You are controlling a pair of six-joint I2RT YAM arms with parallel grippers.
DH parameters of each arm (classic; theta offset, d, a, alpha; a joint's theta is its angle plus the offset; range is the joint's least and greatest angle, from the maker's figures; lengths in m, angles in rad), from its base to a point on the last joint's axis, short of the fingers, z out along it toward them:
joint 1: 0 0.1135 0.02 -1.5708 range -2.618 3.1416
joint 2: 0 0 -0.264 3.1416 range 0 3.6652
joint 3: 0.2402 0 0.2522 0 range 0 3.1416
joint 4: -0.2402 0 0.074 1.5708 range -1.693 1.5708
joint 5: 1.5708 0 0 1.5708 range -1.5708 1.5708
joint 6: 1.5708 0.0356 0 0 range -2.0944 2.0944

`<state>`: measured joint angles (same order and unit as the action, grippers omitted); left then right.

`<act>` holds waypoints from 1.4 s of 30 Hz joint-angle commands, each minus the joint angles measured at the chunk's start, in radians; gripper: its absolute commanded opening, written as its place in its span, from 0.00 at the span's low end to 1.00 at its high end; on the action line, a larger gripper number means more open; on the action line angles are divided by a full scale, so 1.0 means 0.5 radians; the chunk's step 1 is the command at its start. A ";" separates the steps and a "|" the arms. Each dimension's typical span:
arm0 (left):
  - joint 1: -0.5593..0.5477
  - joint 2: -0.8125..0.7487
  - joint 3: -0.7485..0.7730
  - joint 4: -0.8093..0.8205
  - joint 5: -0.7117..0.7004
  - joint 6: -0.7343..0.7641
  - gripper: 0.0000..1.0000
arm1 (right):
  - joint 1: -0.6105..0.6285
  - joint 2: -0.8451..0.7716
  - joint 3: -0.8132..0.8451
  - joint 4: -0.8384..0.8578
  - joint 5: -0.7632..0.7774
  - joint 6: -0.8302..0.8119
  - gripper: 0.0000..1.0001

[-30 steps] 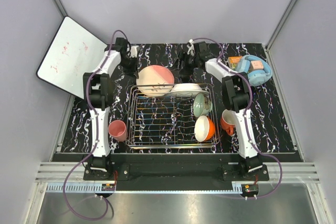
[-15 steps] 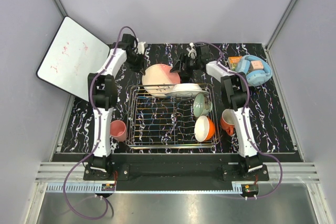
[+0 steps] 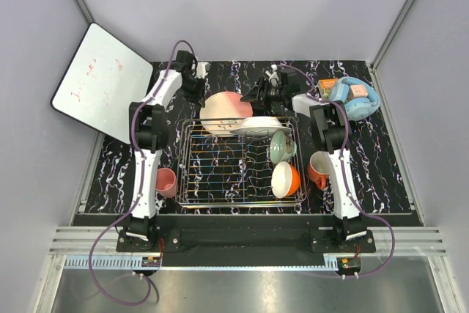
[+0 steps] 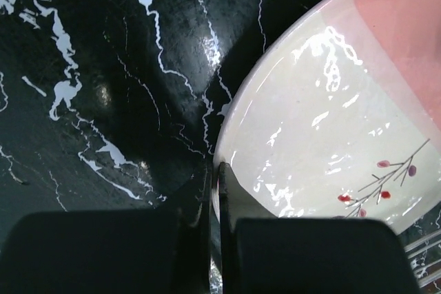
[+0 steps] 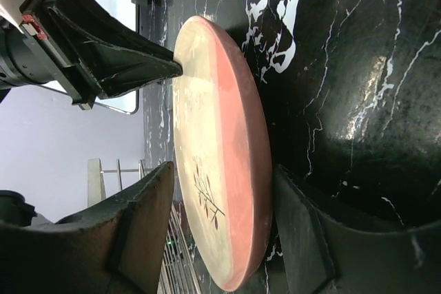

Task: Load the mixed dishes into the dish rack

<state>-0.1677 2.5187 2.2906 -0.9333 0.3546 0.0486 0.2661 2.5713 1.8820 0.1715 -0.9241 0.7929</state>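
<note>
The pink plate [image 3: 224, 110] stands on edge on the black marble table just behind the dish rack [image 3: 220, 170]. My left gripper [image 3: 196, 87] is shut on its left rim [image 4: 227, 135]. My right gripper [image 3: 258, 96] is open and straddles the plate's [image 5: 227, 135] right edge; one finger [image 5: 313, 239] sits close behind the plate, while the other finger [image 5: 134, 228] stands clear of its face. In the rack are a white plate [image 3: 261, 125], a mint-green bowl [image 3: 281, 146] and an orange bowl [image 3: 286, 179]. A small pink cup [image 3: 164, 180] lies left of the rack, an orange mug [image 3: 319, 168] right of it.
Light-blue headphones [image 3: 355, 97] with small boxes lie at the back right corner. A white board [image 3: 97, 78] leans off the table's back left. Grey walls close in the table on three sides.
My left gripper has carried the plate's rim a little to the right. The right gripper's fingers have narrowed around the plate's other edge.
</note>
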 commanded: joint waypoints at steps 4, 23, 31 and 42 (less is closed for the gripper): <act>-0.248 0.052 0.147 0.194 0.230 -0.171 0.00 | 0.124 0.015 0.077 0.277 -0.324 0.169 0.63; -0.306 -0.036 0.110 0.241 0.187 -0.119 0.20 | 0.131 -0.013 0.243 0.194 -0.284 0.175 0.00; -0.061 -0.276 0.049 0.219 0.141 -0.131 0.99 | 0.109 -0.084 0.439 -0.033 -0.097 -0.073 0.00; 0.430 -1.039 -0.344 -0.020 0.502 -0.036 0.99 | -0.007 -0.142 1.028 -0.294 0.164 -0.312 0.00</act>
<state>0.0139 2.1914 2.1876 -0.8902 0.4911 -0.0158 0.3027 2.6339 2.2482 0.0170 -0.8665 0.6704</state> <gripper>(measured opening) 0.987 0.227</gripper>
